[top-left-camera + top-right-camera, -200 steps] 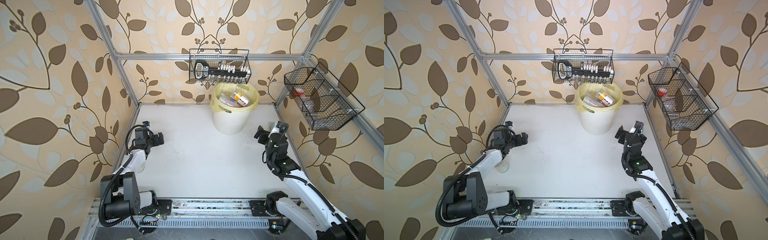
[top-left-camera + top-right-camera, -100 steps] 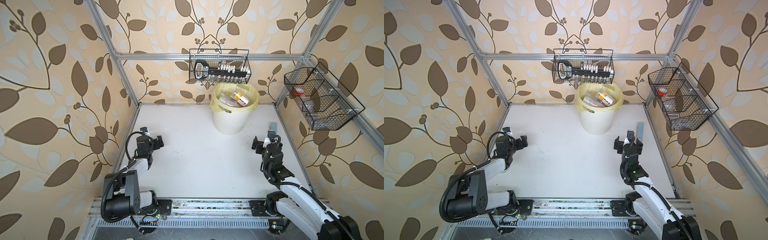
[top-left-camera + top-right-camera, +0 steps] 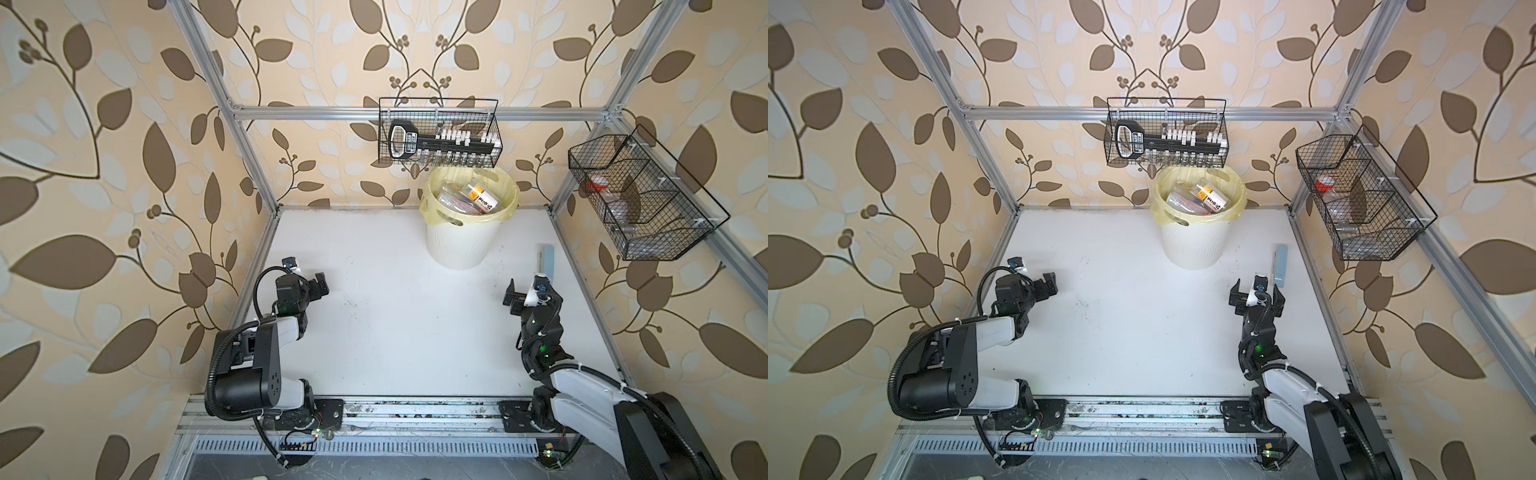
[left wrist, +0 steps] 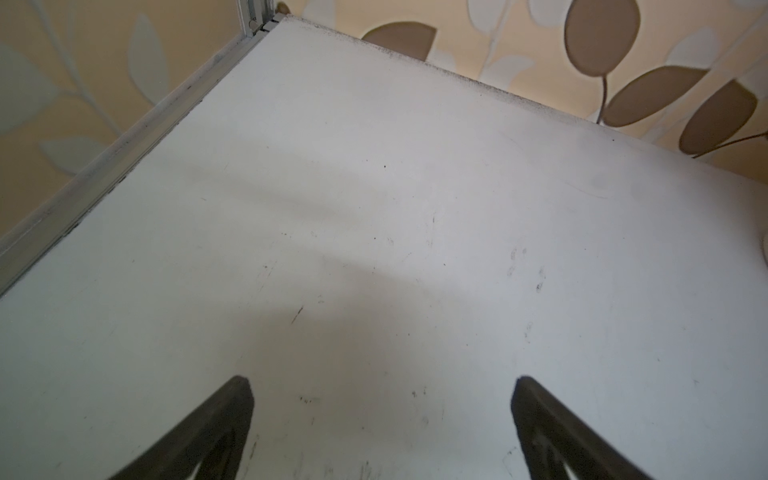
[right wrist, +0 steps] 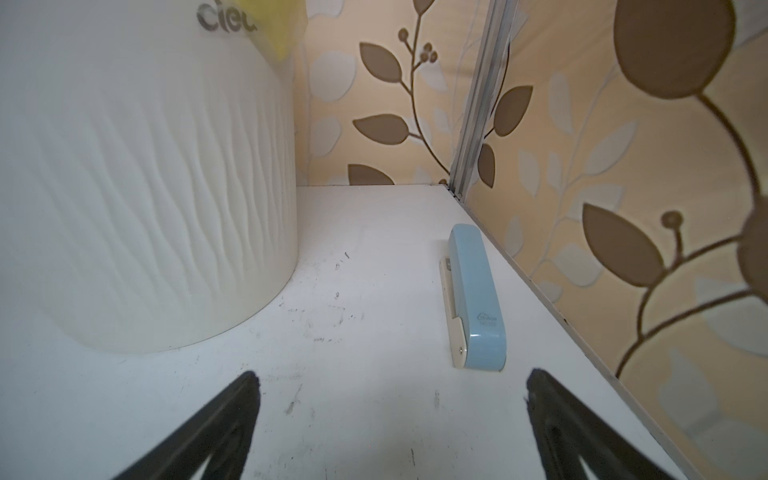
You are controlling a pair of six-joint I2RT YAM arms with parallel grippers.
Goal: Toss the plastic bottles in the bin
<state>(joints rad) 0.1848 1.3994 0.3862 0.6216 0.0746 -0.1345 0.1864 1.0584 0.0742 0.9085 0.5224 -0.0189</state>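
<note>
The cream ribbed bin (image 3: 457, 245) (image 3: 1192, 249) stands at the back of the white table, lined with a pale yellow bag. Several plastic bottles (image 3: 478, 199) (image 3: 1208, 199) lie inside it, one with a white and orange label. No bottle lies on the table. My left gripper (image 3: 316, 286) (image 3: 1047, 286) hangs open and empty near the left edge, over bare table in the left wrist view (image 4: 382, 380). My right gripper (image 3: 530, 291) (image 3: 1257, 293) is open and empty near the right edge. In the right wrist view (image 5: 390, 374) the bin's wall (image 5: 145, 187) rises ahead.
A pale-blue stapler (image 3: 547, 257) (image 3: 1281, 266) (image 5: 478, 299) lies by the right wall, just beyond my right gripper. A black wire basket (image 3: 438, 137) hangs above the bin. Another basket (image 3: 640, 199) hangs on the right wall. Metal frame posts ring the table (image 3: 395, 332).
Both arms have folded back toward their bases and sunk lower. The right arm drew off the pale-blue stapler, which now shows. Both grippers stayed open.
</note>
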